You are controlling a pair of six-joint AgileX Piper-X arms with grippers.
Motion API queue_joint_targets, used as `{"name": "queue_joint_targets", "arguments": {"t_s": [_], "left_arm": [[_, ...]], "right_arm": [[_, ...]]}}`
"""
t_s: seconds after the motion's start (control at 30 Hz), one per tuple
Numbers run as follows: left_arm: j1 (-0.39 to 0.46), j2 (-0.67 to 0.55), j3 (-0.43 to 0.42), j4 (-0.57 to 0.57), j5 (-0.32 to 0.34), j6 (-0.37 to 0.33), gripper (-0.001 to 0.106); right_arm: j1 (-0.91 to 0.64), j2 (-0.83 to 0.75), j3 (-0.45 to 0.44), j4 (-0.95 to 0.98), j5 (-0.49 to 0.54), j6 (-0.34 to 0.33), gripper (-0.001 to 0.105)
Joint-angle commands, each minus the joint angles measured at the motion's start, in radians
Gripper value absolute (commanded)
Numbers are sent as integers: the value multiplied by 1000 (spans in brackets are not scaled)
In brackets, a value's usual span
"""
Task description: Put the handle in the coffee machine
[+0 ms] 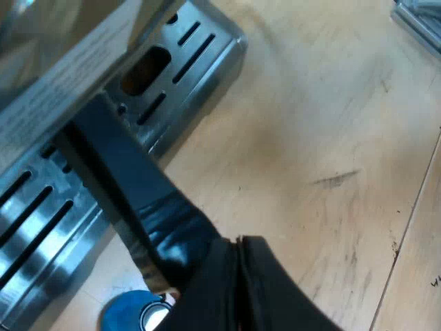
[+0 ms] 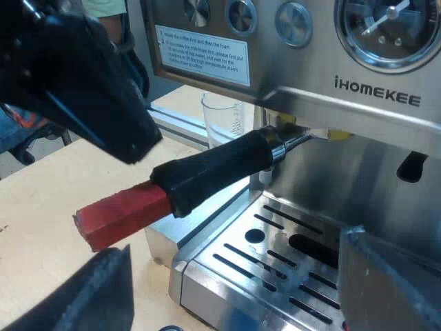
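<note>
Tabletop under low, spread right pincer

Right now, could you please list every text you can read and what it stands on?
"iHOMEKEE": brand on the espresso machine, front panel.
White instruction label on its front: print too small to read.
Pressure gauge markings: too small to read.

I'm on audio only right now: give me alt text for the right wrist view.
The metal holder sits in the espresso machine's front, its dark handle angling out with the red end past the drip tray's edge. A measuring glass stands behind the handle, and the open right gripper faces the tray.
</note>
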Motion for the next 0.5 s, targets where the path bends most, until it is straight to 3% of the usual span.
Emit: {"name": "queue_joint_targets", "arguments": {"t_s": [0.03, 0.3, 0.5], "left_arm": [[-4, -17, -2, -12, -5, -8, 0], [2, -84, -2, -15, -49, -8, 0], [2, -140, -2, -13, -99, -10, 0]], "right_arm": [[0, -5, -6, -4, 9, -3, 64], [0, -5, -28, 1, -2, -3, 64], [0, -5, -108, 100, -50, -3, 76]]}}
